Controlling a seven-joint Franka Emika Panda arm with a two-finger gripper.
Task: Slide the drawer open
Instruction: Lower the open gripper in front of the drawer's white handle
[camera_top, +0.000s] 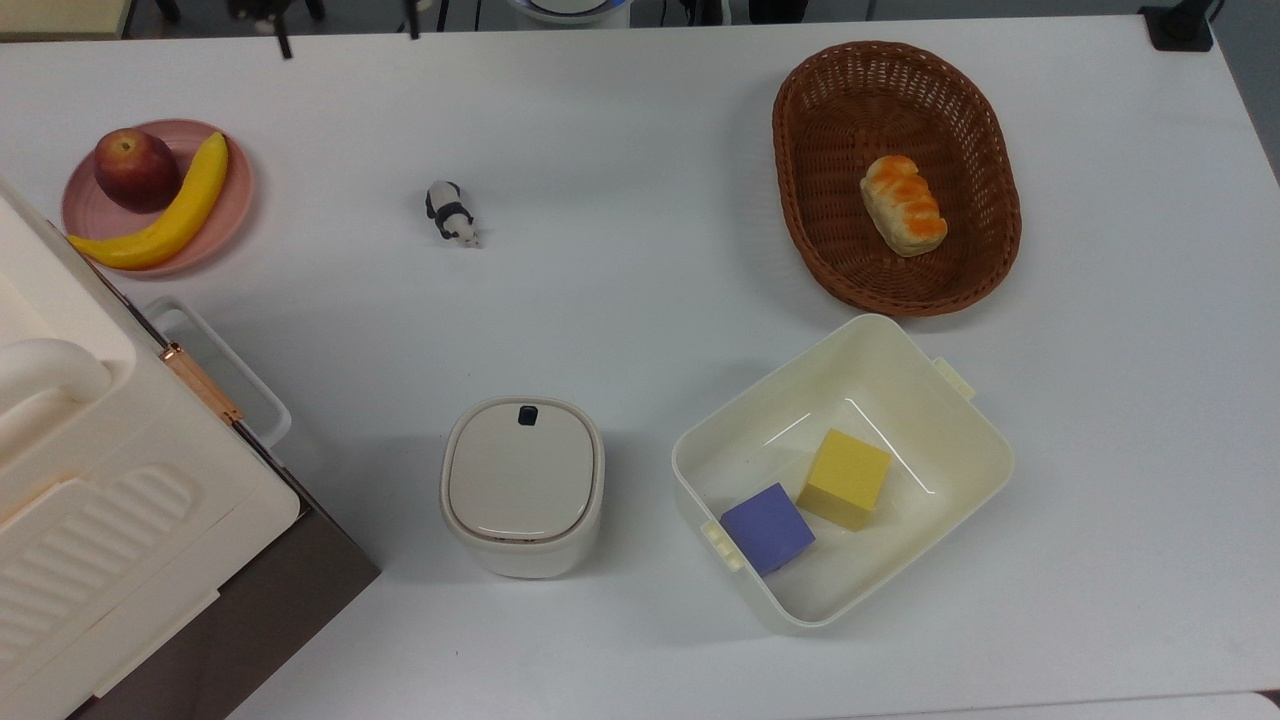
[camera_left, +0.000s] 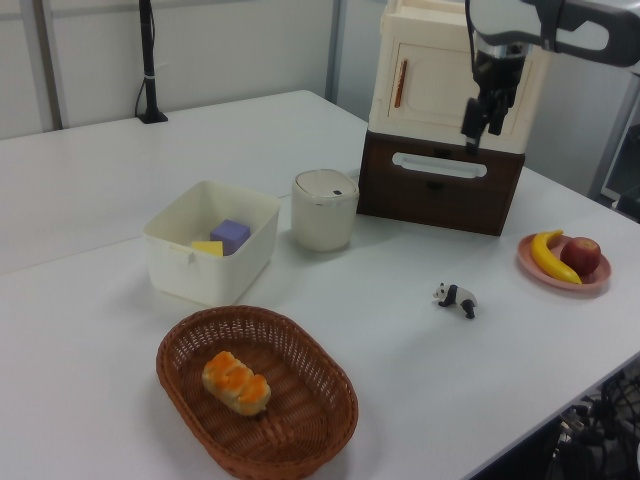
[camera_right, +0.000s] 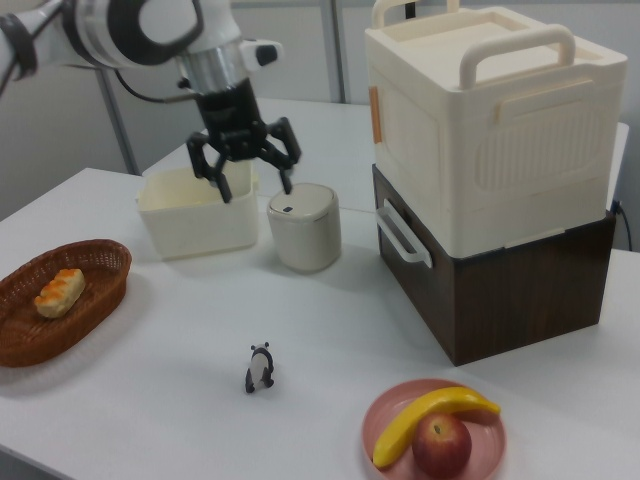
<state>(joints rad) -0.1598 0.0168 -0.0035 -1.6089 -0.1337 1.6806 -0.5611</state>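
My claw (camera_right: 243, 165) hangs spread wide, gripping nothing, above the table (camera_right: 150, 330). The drawer (camera_right: 480, 290) sits closed, its white handle (camera_right: 402, 236) untouched.

End effector (camera_right: 243, 172) aloft — fingers spread, pointing down.

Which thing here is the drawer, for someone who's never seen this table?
Find the tall cream case with a thick handle on the white table. The drawer is the dark brown box directly under it. Its white loop handle sets it apart from the cream bin and lidded pot.
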